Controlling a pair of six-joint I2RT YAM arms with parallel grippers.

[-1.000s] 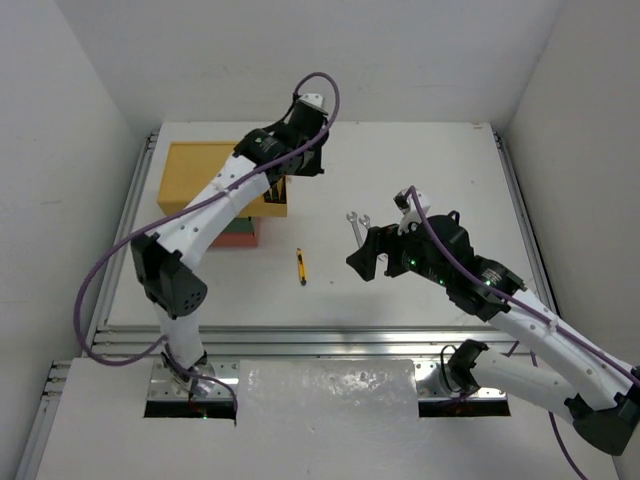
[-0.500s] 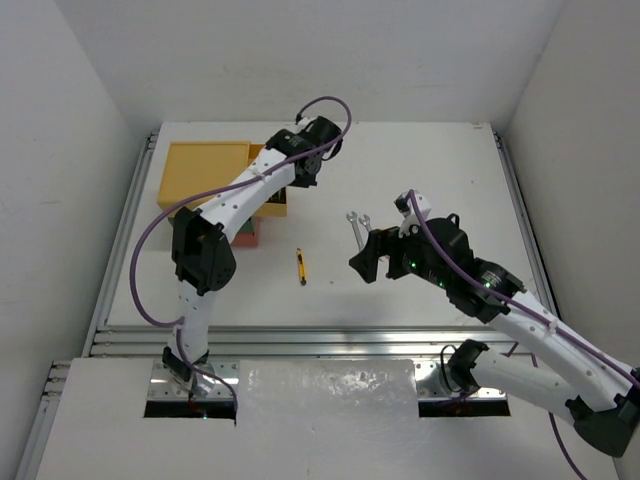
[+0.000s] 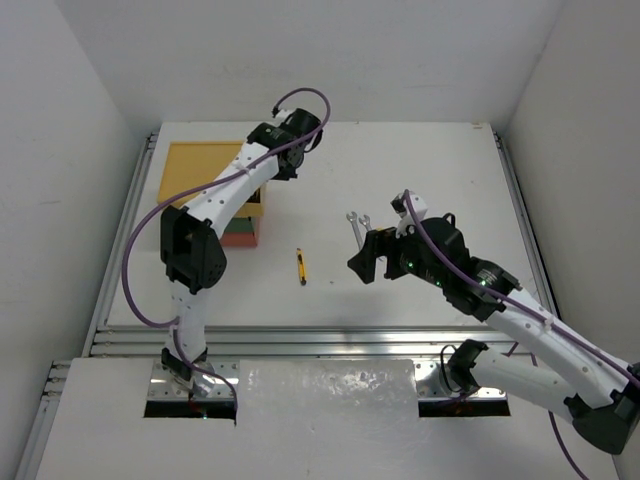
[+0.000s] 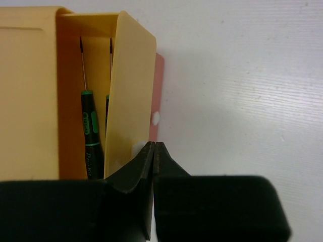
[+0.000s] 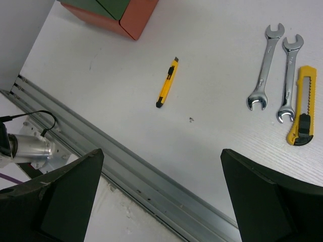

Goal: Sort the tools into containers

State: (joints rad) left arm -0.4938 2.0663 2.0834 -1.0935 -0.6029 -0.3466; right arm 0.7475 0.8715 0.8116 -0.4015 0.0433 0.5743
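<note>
The containers are a stack of drawer boxes: yellow on top [image 3: 200, 178], dark green in the middle [image 5: 101, 6], red-orange at the bottom [image 3: 246, 236]. The yellow drawer front [image 4: 132, 91] stands slightly ajar. Behind it lie two thin black-handled screwdrivers [image 4: 91, 132]. My left gripper [image 4: 154, 146] is shut and empty, its tips against that drawer front. My right gripper [image 5: 161, 151] hangs open and empty above the table. Below it lie a slim yellow-and-black tool [image 5: 167, 83], two silver wrenches [image 5: 266, 68] side by side, and a yellow-and-black utility knife [image 5: 302, 106].
A metal rail [image 5: 151, 186] runs along the table's near edge. White walls close in the table on the left, back and right. The left arm [image 3: 215, 200] arches over the stack of boxes.
My left gripper has swung left against the yellow drawer, which was pulled well out and now stands almost closed. The right arm has barely moved.
</note>
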